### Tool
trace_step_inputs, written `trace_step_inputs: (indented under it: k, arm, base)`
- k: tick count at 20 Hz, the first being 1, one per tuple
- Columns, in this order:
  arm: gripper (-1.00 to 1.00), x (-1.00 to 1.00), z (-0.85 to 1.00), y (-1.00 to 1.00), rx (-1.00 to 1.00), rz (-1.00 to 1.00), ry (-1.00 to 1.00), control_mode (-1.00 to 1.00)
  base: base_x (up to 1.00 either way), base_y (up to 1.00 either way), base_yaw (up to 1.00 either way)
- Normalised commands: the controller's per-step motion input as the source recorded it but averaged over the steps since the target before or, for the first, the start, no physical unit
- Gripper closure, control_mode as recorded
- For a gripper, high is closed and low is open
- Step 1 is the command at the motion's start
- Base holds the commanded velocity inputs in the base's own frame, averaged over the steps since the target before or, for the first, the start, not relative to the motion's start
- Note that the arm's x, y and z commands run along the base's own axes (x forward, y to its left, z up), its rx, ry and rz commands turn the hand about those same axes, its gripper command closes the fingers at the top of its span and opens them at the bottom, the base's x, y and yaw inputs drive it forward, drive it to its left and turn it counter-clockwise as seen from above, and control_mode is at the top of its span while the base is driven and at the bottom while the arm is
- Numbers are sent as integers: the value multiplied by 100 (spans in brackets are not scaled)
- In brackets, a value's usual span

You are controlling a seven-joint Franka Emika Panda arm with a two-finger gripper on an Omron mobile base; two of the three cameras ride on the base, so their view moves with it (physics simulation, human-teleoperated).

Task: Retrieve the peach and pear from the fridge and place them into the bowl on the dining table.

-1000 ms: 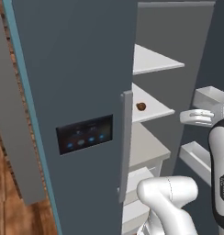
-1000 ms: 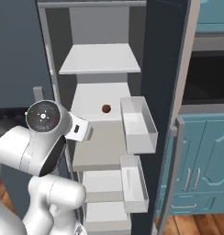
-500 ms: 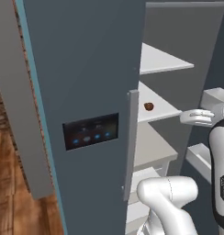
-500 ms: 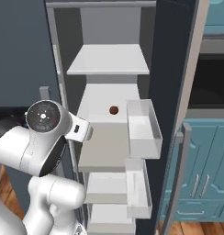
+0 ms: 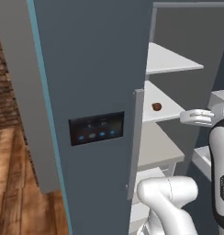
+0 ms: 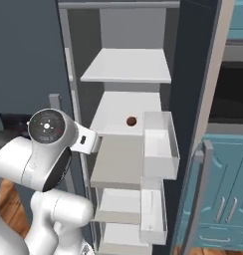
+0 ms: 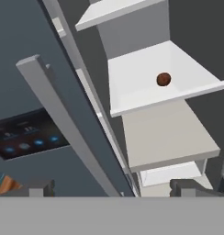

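Fridge [image 6: 193,74] top & bottom cut by pic edges; door [image 5: 91,69] hides the shelves' left part in left base view.

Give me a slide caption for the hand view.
Small round red-brown peach alone on a white shelf inside the open slate-grey fridge.

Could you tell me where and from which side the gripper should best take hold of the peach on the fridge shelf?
Judging from the pictures, grip the peach across its widest middle, coming in from the open front of the fridge. It is small and round, lies alone on a white shelf, and another shelf hangs above, so a top approach looks cramped.
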Motion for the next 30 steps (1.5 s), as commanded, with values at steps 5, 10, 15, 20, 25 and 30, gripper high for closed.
trace_step_inputs:
  k: [5, 10, 15, 20, 25, 30]
  arm:
    - [-100, 0, 0, 0, 0, 0, 0, 100]
    - [-100, 0, 0, 0, 0, 0, 0, 100]
    - [-100, 0, 0, 0, 0, 0, 0, 100]
    - [-100, 0, 0, 0, 0, 0, 0, 100]
    - [-100, 4, -8, 10, -7, -6, 0, -100]
    - [-100, 17, -25, 12, -19, -20, 0, -100]
  base:
    - [0, -43, 15]
    - [0, -62, 10]
    - [17, -3, 1]
    - [25, 10, -1]
    - [11, 18, -7]
    - [0, 0, 0]
